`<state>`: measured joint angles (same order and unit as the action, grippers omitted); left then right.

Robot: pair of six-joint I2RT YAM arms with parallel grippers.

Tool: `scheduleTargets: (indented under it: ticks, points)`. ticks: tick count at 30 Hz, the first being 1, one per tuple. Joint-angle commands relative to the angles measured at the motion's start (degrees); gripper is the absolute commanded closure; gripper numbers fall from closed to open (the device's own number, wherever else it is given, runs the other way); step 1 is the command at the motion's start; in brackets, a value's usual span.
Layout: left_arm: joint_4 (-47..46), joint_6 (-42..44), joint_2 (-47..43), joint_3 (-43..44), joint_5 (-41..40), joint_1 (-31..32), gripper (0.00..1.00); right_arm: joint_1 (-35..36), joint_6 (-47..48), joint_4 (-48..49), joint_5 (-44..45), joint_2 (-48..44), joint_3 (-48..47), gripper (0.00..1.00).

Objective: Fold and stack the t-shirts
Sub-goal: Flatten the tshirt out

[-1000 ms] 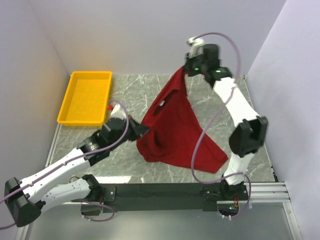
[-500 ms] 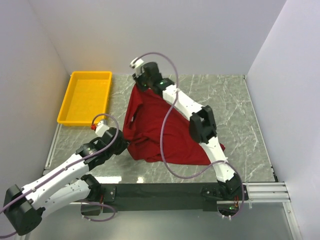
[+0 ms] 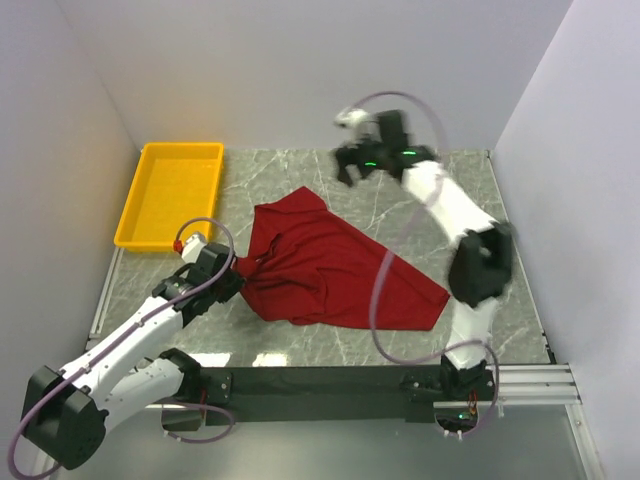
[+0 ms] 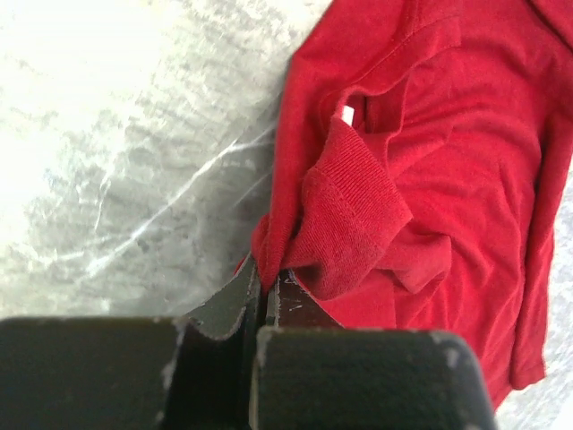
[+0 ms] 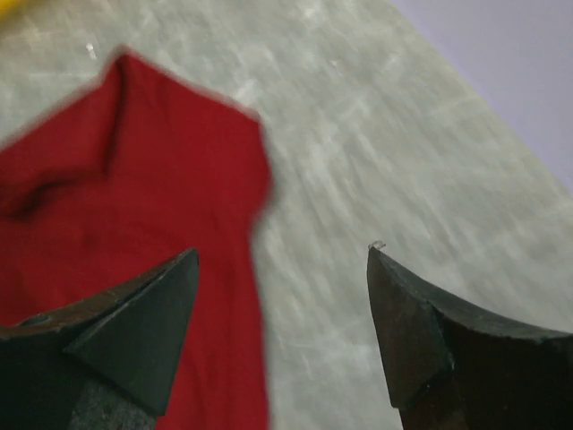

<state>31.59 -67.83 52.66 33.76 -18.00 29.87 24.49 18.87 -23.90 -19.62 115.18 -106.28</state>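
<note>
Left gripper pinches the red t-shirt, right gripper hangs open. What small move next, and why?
Probably lower the right gripper onto the far corner of the t-shirt and grip it, so both arms can spread it: the shirt lies bunched, the left gripper is shut on its edge near the neck label, the right holds nothing.

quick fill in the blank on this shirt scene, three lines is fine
1. The left gripper is ___ on an edge of the t-shirt.
2. The right gripper hangs above the table with its jaws ___, holding nothing.
3. The tray at the far left of the table is coloured ___.

Missing words: shut; open; yellow
</note>
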Motion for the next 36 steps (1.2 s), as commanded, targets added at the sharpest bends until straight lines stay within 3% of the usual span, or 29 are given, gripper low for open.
scheduleTargets:
  ticks: [1, 5, 9, 14, 24, 31, 36]
  points:
    - [-4.3, 6.6, 0.5, -0.9, 3.8, -1.5, 0.99, -8.0, 9.1, -11.7, -13.5, -15.5, 12.0, 0.19]
    - [-6.2, 8.2, 0.8, -1.4, 6.6, -2.4, 0.99, -14.2, 14.9, -17.7, -12.7, -25.0, 30.0, 0.22]
    - [-5.7, 9.9, 0.9, -0.9, 7.2, -2.9, 0.99, -20.8, 14.2, -18.9, -7.8, -29.6, 38.9, 0.25]
    - [-6.0, 10.7, 0.2, -1.4, 8.3, -3.2, 0.99, -24.1, 16.0, -20.6, -2.5, -30.4, 46.4, 0.30]
    - [-8.7, 9.8, 0.3, -2.5, 10.3, -3.3, 0.99, -24.2, 15.1, -17.7, 9.2, -30.8, 53.7, 0.32]
    - [-9.1, 9.5, -0.3, -3.5, 10.7, -3.2, 0.99, -26.3, 14.6, -18.5, 11.0, -31.0, 55.6, 0.36]
    - [-9.6, 9.1, -0.6, -4.1, 11.3, -3.3, 0.99, -26.8, 14.7, -18.6, 10.3, -30.8, 56.8, 0.46]
